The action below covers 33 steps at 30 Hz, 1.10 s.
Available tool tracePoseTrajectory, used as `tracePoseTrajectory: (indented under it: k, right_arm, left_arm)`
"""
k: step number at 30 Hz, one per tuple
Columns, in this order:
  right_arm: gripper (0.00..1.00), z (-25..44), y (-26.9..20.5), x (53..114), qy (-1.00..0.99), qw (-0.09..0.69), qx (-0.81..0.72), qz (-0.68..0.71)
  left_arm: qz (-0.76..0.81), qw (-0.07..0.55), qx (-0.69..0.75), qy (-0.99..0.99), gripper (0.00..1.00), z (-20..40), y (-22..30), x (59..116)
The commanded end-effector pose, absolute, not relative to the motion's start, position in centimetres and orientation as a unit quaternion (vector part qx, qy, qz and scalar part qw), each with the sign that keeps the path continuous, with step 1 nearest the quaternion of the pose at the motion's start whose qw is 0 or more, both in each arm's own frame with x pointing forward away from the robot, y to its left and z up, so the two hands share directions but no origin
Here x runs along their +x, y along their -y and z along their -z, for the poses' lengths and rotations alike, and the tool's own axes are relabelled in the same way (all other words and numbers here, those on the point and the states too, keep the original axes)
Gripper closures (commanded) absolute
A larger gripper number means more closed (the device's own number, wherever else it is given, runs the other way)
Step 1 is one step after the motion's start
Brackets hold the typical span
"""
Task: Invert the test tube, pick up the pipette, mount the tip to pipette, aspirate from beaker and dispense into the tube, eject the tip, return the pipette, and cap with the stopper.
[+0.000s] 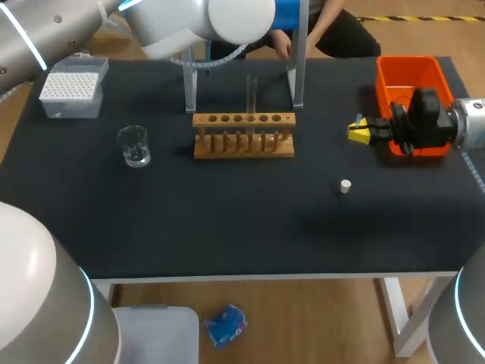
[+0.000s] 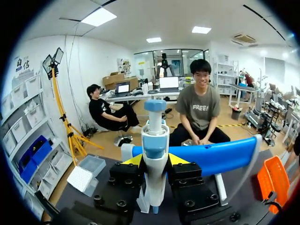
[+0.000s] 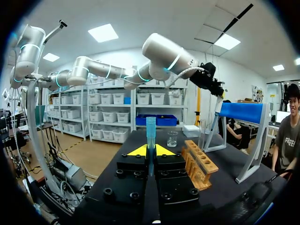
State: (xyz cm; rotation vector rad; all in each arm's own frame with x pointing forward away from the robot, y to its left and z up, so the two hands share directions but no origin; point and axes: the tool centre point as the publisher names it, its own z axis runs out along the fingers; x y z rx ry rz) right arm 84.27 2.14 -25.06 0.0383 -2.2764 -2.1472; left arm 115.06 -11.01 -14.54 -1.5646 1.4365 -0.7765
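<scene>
Black worktop (image 1: 227,220), seen from above, carries a white tip box (image 1: 70,89) at its far left. A clear glass beaker (image 1: 135,145) sits nearer us, and a wooden tube rack (image 1: 244,135) stands in the middle. A clear glass test tube (image 1: 251,95) stands upright in the rack. Behind the rack is a metal-legged pipette stand (image 1: 297,76) with a blue bar, and our left arm (image 1: 189,23) hangs above it. An orange plastic bin (image 1: 409,72) sits at the far right, with our right pincer (image 1: 359,130) just beside it on the rack's side. A small white stopper (image 1: 345,186) lies alone nearer the front edge.

From the left wrist, our left pincer (image 2: 154,160) is clamped on the white-and-blue pipette (image 2: 154,140), a finger pressing each side of its body. The pipette stands upright just in front of the stand's blue bar; we cannot tell whether it touches the bar.

From the right wrist, our right pincer is closed on a slim translucent blue pipette tip (image 3: 150,133), held upright between the yellow fingertips. The rack and beaker lie ahead of it.
</scene>
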Motion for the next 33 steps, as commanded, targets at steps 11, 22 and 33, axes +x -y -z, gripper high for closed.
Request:
tracePoseTrajectory:
  k: [11, 22, 33]
  right_arm:
    - [1.0, 25.0, -2.1, 84.2, 0.728, 0.005, 0.012, 0.685]
    - [1.0, 25.0, -2.1, 84.2, 0.728, 0.005, 0.012, 0.685]
    - [1.0, 25.0, -2.1, 84.2, 0.728, 0.005, 0.012, 0.685]
  left_arm:
    - [0.337, 0.434, -0.582, -0.599, 1.0, 12.1, 7.6, 108.8]
    - [0.337, 0.434, -0.582, -0.599, 1.0, 12.1, 7.6, 108.8]
    - [0.435, 0.41, -0.454, -0.66, 1.0, 10.1, 5.8, 104.1]
